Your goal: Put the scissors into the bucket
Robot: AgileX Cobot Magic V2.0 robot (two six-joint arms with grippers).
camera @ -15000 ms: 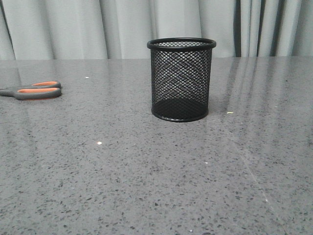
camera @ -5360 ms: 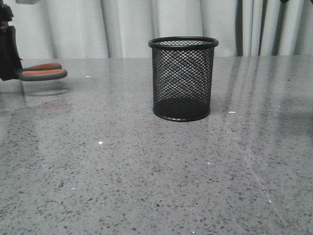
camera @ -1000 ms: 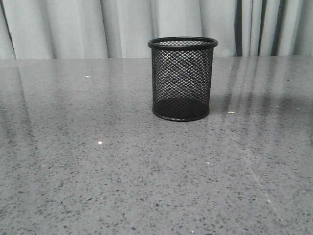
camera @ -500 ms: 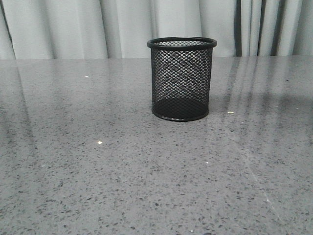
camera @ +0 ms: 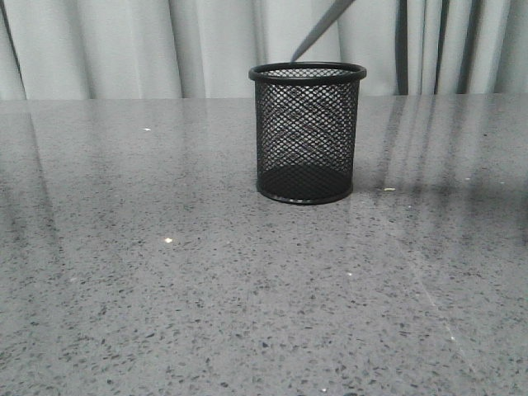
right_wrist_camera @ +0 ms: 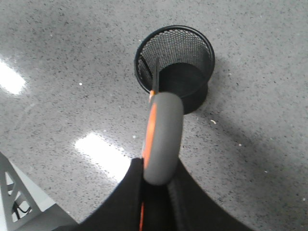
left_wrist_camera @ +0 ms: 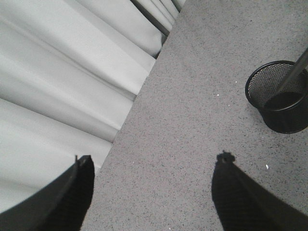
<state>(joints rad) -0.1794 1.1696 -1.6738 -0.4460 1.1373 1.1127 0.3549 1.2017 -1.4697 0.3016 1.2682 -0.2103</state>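
Note:
The black wire-mesh bucket (camera: 307, 132) stands upright mid-table; it also shows in the left wrist view (left_wrist_camera: 280, 95) and the right wrist view (right_wrist_camera: 175, 62). My right gripper (right_wrist_camera: 159, 180) is shut on the scissors' grey, orange-lined handle (right_wrist_camera: 161, 134), held above the bucket. The blades (right_wrist_camera: 156, 74) point down toward the bucket's mouth. In the front view only the blade tip (camera: 318, 29) shows, slanting down to just above the rim. In the left wrist view the blade (left_wrist_camera: 293, 70) crosses the bucket's mouth. My left gripper (left_wrist_camera: 154, 161) is open and empty, high above the table's far edge.
The grey speckled table (camera: 165, 272) carries a few small white crumbs (camera: 168, 240). Pale curtains (camera: 124, 49) hang behind the far edge. A metal frame corner (right_wrist_camera: 19, 202) shows beside the table in the right wrist view.
The scissors' blade tip has come into the front view from the top, slanting down to just over the bucket's rim. The bucket has not moved.

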